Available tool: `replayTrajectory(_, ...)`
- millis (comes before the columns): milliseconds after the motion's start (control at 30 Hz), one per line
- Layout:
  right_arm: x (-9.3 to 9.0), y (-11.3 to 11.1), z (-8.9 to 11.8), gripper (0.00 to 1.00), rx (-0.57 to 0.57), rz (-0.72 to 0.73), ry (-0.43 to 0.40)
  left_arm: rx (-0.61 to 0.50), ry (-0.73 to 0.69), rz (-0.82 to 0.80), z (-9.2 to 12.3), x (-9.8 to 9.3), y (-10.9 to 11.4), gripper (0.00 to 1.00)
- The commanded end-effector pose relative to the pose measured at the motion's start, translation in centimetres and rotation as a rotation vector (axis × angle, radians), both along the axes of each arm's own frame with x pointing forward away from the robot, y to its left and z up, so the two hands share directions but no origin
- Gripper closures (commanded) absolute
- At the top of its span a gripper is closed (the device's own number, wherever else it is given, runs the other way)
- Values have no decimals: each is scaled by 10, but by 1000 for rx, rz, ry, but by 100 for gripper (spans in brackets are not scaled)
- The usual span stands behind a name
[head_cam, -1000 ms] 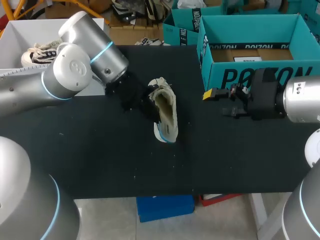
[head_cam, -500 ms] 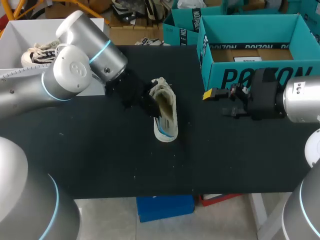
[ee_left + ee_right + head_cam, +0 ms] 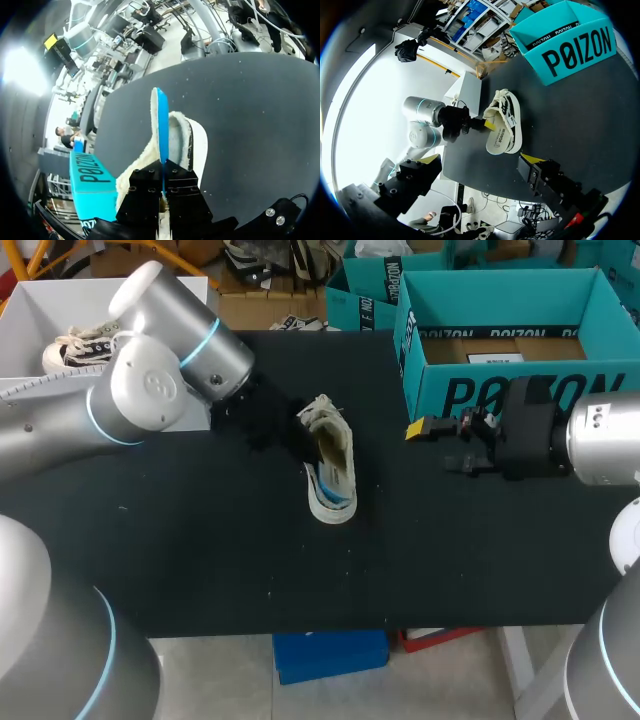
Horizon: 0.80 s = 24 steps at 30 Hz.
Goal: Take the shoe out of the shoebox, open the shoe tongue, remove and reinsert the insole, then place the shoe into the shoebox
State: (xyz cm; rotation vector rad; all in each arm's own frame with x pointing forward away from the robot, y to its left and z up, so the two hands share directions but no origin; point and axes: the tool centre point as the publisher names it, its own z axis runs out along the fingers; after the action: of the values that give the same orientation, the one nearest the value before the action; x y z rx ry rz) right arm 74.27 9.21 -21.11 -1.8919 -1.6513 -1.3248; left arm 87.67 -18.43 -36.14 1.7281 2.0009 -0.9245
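1. Surface: the black table [image 3: 200, 560] carries all the items.
2. Shoebox [image 3: 500, 390]: teal and open-topped, at the far right corner. It contains a brown card liner with a white label, and no shoe.
3. White bin [image 3: 35, 310]: at the far left corner. It holds a different, laced sneaker [image 3: 75, 345].
4. Right gripper [image 3: 440, 445]: hovers near the right edge, just in front of the shoebox. Jaws are wide and empty.
5. Left gripper [image 3: 162, 175]: at the shoe's heel end. Jaws are narrow, clamped on the insole.
6. Shoe [image 3: 335, 455]: cream, upright on its sole near the table's middle. It is probably light and soft-walled and will deform, so take hold at the stiffer heel collar or the sole.
7. Insole [image 3: 161, 125]: blue-backed, partly drawn out of the shoe. It is probably thin and floppy. Grip it near the heel edge and guide it flat on reinsertion.
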Motion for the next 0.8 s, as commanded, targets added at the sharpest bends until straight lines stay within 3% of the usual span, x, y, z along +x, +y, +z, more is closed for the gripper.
replayTrajectory(33,0,0,0,0,1,0,0,6,-6,6,-1,1,-3,100)
replayTrajectory(467,0,0,0,0,1,0,0,81,-66,56,-10,14,-4,100)
replayTrajectory(700,0,0,0,0,1,0,0,57,-58,55,-3,10,-7,100)
replayTrajectory(767,0,0,0,0,1,0,0,39,-41,43,0,6,-8,81)
replayTrajectory(800,0,0,0,0,1,0,0,33,-35,35,1,4,-9,80)
